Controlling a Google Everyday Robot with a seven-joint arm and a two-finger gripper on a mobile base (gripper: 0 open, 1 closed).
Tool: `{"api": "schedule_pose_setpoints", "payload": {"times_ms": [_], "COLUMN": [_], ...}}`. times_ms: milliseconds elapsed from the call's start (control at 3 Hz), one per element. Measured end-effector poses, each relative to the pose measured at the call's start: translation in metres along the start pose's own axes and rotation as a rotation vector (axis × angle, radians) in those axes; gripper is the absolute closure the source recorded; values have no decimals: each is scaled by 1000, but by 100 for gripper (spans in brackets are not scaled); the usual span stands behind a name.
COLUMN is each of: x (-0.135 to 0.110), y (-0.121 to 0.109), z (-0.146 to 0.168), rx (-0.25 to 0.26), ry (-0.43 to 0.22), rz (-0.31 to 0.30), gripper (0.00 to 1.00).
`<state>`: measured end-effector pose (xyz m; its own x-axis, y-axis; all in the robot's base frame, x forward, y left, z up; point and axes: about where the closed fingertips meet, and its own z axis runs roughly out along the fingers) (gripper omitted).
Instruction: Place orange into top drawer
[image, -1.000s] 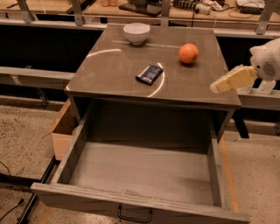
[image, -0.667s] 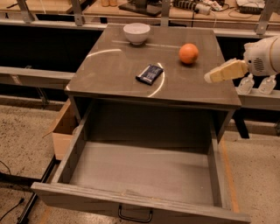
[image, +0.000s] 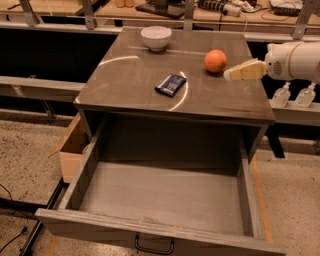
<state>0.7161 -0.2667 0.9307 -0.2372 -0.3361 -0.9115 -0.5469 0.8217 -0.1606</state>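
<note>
The orange (image: 215, 61) sits on the grey-brown cabinet top (image: 125, 75), toward its back right. My gripper (image: 234, 73), cream-coloured on a white arm, reaches in from the right just above the top. Its tip is a short way to the right of the orange and slightly nearer to me, and it does not touch the fruit. The top drawer (image: 100, 226) is pulled wide open below the cabinet top. Its inside is bare, and its small dark pull handle (image: 154, 246) is at the bottom edge of the view.
A white bowl (image: 156, 37) stands at the back of the cabinet top. A dark flat packet (image: 171, 84) lies near its middle. A tan cardboard box (image: 74, 150) sits on the floor left of the drawer. Two small bottles (image: 283, 95) stand at the right.
My gripper has moved left and a little farther back across the right edge of the cabinet top, closing in on the orange. The orange, bowl, packet and drawer have not moved.
</note>
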Motion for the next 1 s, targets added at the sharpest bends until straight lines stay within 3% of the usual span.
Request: {"api": "schedule_pose_setpoints", "payload": {"times_ms": [333, 1000], "x": [7, 8], "y": [-14, -26], "z": [29, 78], "rx": [14, 19], "ry": [-21, -54], "rz": [-28, 5], "gripper": [0, 0]}}
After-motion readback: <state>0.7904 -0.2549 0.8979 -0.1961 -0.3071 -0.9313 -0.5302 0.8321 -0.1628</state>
